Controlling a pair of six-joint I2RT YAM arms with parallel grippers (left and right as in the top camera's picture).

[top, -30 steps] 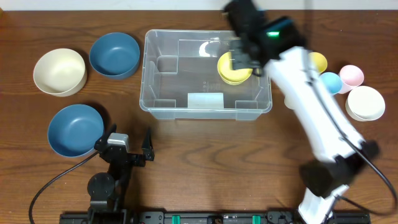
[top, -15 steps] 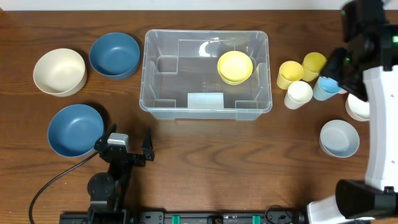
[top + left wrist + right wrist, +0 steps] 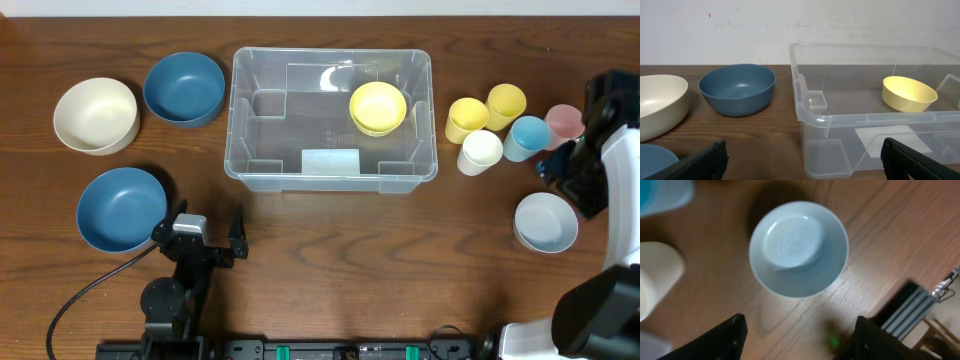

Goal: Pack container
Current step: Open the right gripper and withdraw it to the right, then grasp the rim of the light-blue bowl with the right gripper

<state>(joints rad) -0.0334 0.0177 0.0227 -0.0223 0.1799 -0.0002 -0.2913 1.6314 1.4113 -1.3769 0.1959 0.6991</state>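
- The container [image 3: 300,110] sits mid-table [image 3: 400,270], with a yellow bowl [image 3: 378,107] inside toward its right end.
- To its left you have a cream bowl [image 3: 95,115] and two blue bowls [image 3: 184,88].
- Your right claw [image 3: 801,332] hangs over a pale bowl [image 3: 798,247], fingers apart and holding nothing.
- Your left claw [image 3: 210,215] is spread wide and empty, facing the container.
- Five cups [image 3: 480,150] cluster right of the container.
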